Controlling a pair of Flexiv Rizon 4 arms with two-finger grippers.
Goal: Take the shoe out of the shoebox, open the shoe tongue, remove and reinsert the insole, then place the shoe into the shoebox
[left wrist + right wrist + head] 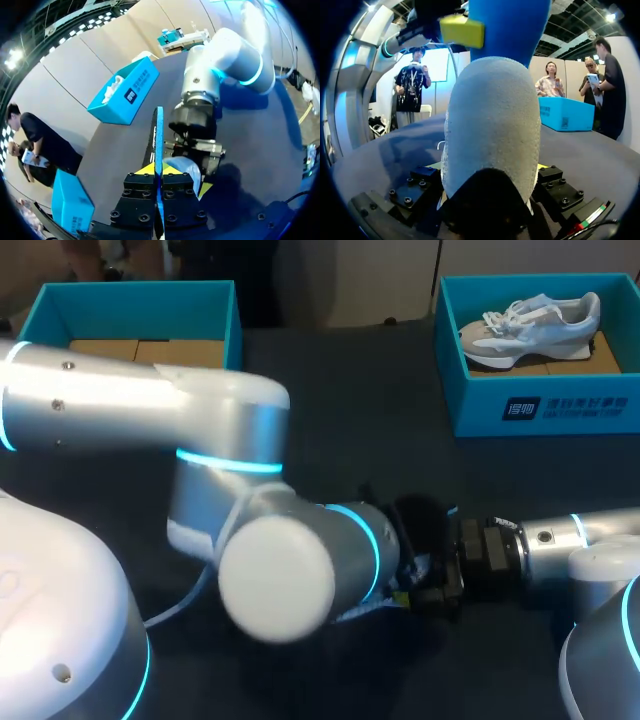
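We record a dark table [340, 440], with both arms meeting over its near middle. My left arm [150, 410], the bulkiest item, comes in from the left and crosses the foreground. My right arm [590, 540] comes in low from the right. We count two teal shoeboxes at the far edge, well apart. The far left shoebox [135, 290] shows a brown cardboard floor. The far right shoebox [540, 405] holds the white shoe [535, 328], which lies on its side with its laces toward the middle of the table. The insole [492, 125] is out of the shoe and held by the left gripper alone, well away from both boxes. It is blue toward the end near the left gripper [159, 171]. We see that gripper clamped on the insole, its yellow tips pressed flat against the two faces of the thin blue edge. The right gripper [487, 166] faces it from the other side, and the grey end of another shoe rises from between its fingers. We find slivers of yellow tip against both edges of that end.
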